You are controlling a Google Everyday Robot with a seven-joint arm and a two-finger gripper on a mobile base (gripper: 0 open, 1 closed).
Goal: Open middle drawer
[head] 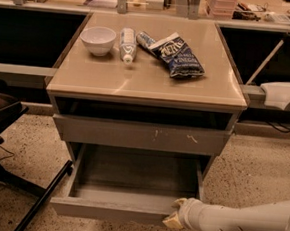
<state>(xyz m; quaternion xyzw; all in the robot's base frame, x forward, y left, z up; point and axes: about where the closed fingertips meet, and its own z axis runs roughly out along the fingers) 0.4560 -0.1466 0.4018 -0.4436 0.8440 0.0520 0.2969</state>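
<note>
The gripper (175, 217), low and right of centre, sits against the right end of the front edge of the middle drawer (112, 210); it is clenched. The drawer stands pulled out beneath the scratched grey front (138, 135). A black chair leg (43, 200) slants close to its left front corner, and speckled floor (251, 171) lies open at right.

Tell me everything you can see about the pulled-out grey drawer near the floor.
The middle drawer is grey, with a plain flat handleless front. It stands pulled well out, level, below the scratched grey front, showing a shallow grey inside. The gripper is at its front right corner.
</note>
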